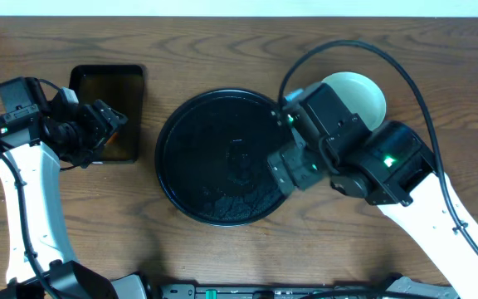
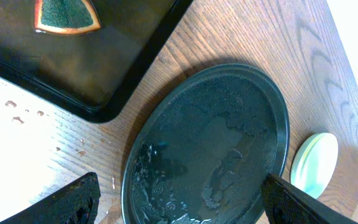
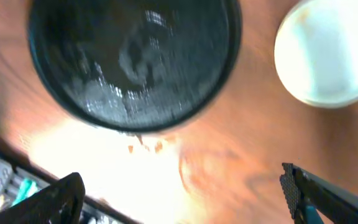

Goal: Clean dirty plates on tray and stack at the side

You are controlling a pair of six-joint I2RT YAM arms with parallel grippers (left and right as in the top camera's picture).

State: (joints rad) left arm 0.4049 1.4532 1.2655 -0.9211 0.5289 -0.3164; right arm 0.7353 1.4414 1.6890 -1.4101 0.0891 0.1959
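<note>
The round black tray [image 1: 214,166] lies mid-table, wet and streaked, with no plate on it; it also fills the left wrist view [image 2: 210,143] and shows in the right wrist view [image 3: 135,56]. A pale mint plate [image 1: 363,95] rests on the wood to the tray's right, partly under my right arm; whether more plates lie beneath it I cannot tell. The same plate [image 2: 316,163] [image 3: 325,53] shows in both wrist views. My left gripper [image 1: 111,123] [image 2: 179,208] is open and empty over the rectangular tray. My right gripper [image 1: 285,170] [image 3: 185,199] is open and empty at the round tray's right rim.
A small rectangular black tray [image 1: 106,91] [image 2: 86,62] sits at the left with a green-and-orange sponge [image 2: 67,14] in it. Water drops dot the wood near it. Cables loop from the right arm over the table's back right.
</note>
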